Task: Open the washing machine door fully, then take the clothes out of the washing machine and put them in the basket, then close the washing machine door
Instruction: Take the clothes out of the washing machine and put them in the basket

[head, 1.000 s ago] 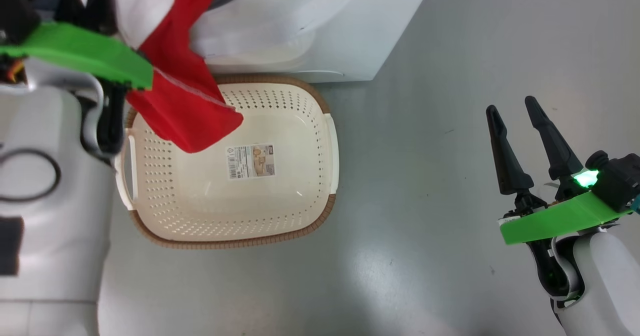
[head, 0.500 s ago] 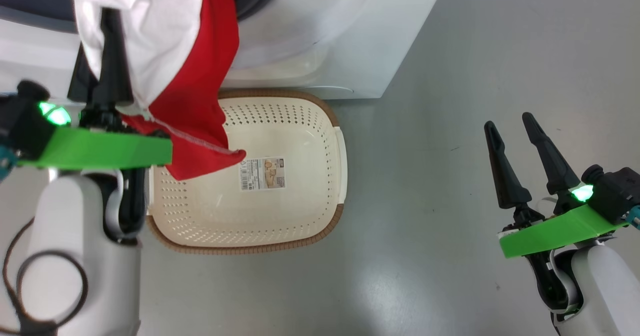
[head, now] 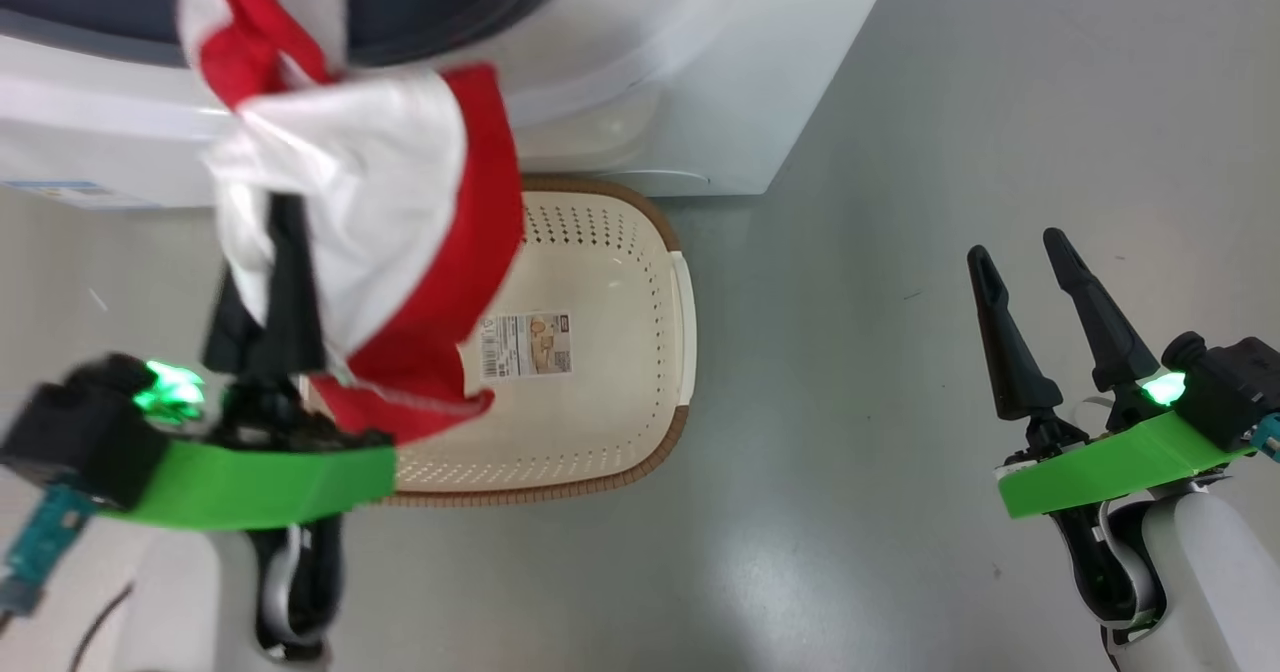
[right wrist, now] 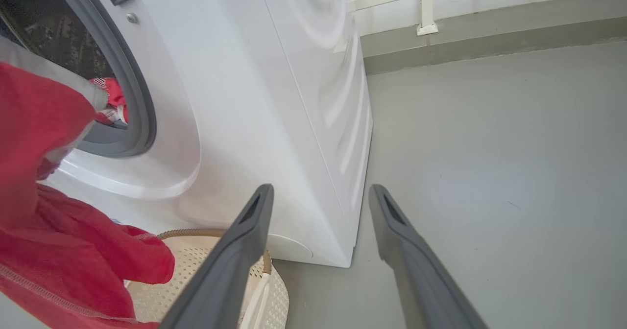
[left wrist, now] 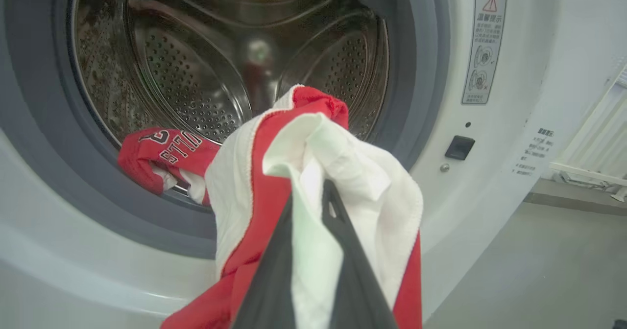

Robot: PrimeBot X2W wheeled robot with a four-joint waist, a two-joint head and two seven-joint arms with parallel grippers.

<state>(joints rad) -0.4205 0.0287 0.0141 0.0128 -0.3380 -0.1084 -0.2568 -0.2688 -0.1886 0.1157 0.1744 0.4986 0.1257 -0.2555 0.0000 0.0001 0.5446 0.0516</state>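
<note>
Floor: grey and smooth, with the cream basket (head: 682, 312) just before the white washing machine (head: 650, 72).
Progress: one red-and-white garment (head: 400, 222) was out but not yet dropped; a printed jersey (left wrist: 164, 152) lay at the drum (left wrist: 196, 74) lip; closing the machine awaited.
Left gripper (left wrist: 309, 197): pinched the garment, which draped above the basket's left side.
Right gripper (head: 1017, 244): spread, empty, well apart.

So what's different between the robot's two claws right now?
The left gripper is shut on a red and white garment, while the right gripper is open and empty. The left gripper is by the washing machine, its cloth drooping over the basket; the right gripper is off to the side above bare floor. Both have two long dark fingers and a green band.
</note>
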